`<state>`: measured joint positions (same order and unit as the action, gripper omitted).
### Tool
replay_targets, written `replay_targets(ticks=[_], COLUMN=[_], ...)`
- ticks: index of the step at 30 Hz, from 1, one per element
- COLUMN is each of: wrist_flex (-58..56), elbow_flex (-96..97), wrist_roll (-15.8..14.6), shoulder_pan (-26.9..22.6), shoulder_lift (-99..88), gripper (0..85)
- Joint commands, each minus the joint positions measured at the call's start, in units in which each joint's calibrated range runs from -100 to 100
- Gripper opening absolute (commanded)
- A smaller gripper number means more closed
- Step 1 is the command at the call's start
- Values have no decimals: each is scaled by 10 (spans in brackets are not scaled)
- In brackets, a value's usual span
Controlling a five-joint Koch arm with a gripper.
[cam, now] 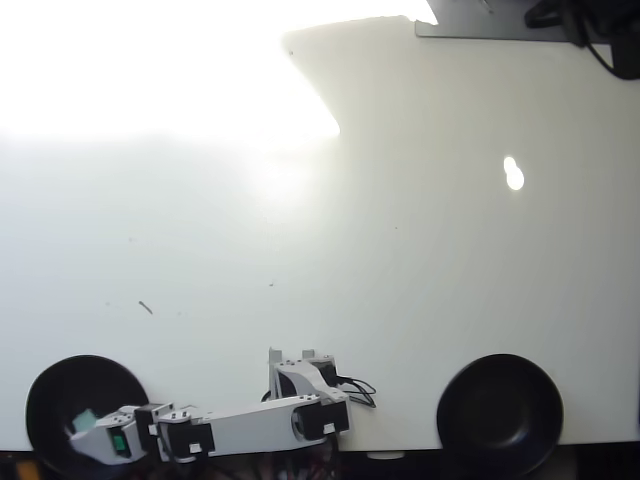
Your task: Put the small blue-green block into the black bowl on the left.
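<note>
The small blue-green block (85, 418) shows inside the left black bowl (55, 385), at the bottom left of the overhead view. My arm reaches left from its base (300, 385) along the table's near edge. My gripper (80, 431) hangs over the bowl with its white tip right against the block. The jaws overlap from above, so I cannot tell whether they hold the block or stand open beside it. A dark green patch (118, 441) sits on the gripper body.
A second black bowl (500, 410) stands at the bottom right. The white table (400, 250) is washed out by strong glare at the top left. A dark device and cables (590, 25) lie at the top right corner.
</note>
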<state>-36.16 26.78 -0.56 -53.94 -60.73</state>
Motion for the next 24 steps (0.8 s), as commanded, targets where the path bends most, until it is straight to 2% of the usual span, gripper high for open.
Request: replay_targets(ticks=[1,6,11,24], wrist_flex=[5,-4,-9,-36], elbow_flex=[-43,-53,-58,30], wrist_roll=[-15,-29,-50,-63], shoulder_pan=[1,17,73,207], shoulder_lift=[-3,-16,-40,-138], gripper=[451,456,456,456])
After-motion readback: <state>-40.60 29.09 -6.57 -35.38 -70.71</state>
